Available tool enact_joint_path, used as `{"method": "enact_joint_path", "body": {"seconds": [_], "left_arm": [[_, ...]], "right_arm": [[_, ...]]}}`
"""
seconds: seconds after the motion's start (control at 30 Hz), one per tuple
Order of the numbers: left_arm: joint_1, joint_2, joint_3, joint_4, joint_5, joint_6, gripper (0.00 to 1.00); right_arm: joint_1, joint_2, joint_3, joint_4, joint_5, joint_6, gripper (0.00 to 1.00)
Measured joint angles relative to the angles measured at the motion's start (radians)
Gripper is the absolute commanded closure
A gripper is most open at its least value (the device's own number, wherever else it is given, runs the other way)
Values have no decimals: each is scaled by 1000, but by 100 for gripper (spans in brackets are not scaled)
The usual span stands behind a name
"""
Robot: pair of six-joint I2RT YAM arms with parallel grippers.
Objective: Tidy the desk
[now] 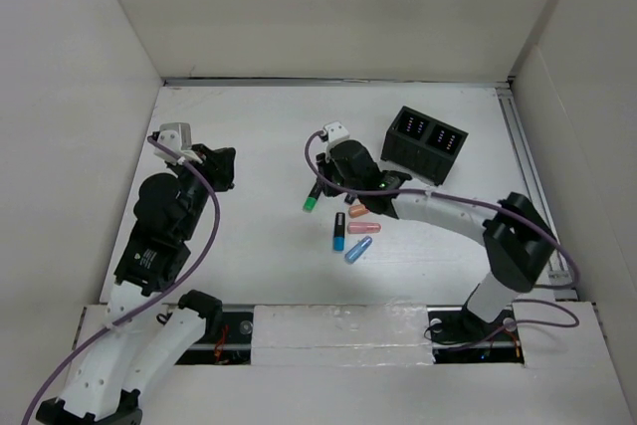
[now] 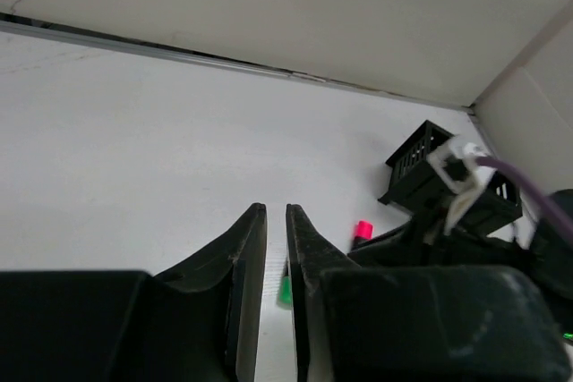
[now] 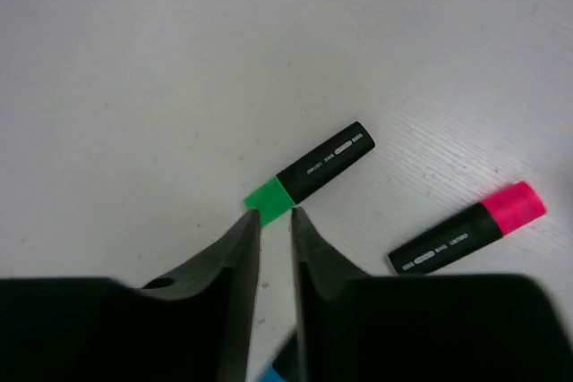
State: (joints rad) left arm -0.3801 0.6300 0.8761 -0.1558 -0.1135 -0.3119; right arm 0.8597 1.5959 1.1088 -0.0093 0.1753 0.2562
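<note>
The white desk [image 1: 259, 126] holds several markers near its middle. A black highlighter with a green cap [image 1: 312, 201] lies at the left of the group; it also shows in the right wrist view [image 3: 309, 176] and its cap in the left wrist view [image 2: 285, 291]. A black highlighter with a pink cap [image 3: 470, 228] lies beside it. My right gripper [image 1: 317, 189] hovers well above the green highlighter [image 3: 275, 214], jaws nearly together and empty. My left gripper [image 1: 223, 166] is slightly open and empty over the left of the desk [image 2: 276, 207].
A black organizer box [image 1: 425, 143] with compartments stands at the back right, also in the left wrist view [image 2: 448, 176]. A dark blue marker [image 1: 339, 233], a pink one [image 1: 364, 228], an orange one [image 1: 358, 211] and a light blue one [image 1: 357, 250] lie under the right arm. White walls enclose the desk.
</note>
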Motion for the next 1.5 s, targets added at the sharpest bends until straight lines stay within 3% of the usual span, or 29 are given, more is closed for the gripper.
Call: {"method": "enact_joint_path", "body": {"seconds": [0.03,0.07,0.17,0.2,0.4,0.8,1.13,1.3,1.5], "left_arm": [[0,0,0,0,0,2,85],[0,-3,0,2,0,2,84],[0,-6,0,2,2,2,81],[0,-6,0,2,3,2,79],[0,-23,-1,2,18,4,76],[0,-49,-4,9,51,5,75],[0,-69,-18,12,80,11,75],[0,-89,-18,25,87,15,75],[0,-90,-18,32,90,15,75]], "right_arm": [[-7,35,26,-13,8,8,66],[-14,77,58,-28,12,16,46],[-29,190,150,-66,26,44,21],[-34,220,171,-73,29,56,19],[-44,327,213,-110,27,126,20],[-67,443,290,-150,29,209,32],[-66,528,419,-189,47,199,38],[-59,553,430,-200,61,175,48],[-27,553,430,-215,93,144,49]]}}
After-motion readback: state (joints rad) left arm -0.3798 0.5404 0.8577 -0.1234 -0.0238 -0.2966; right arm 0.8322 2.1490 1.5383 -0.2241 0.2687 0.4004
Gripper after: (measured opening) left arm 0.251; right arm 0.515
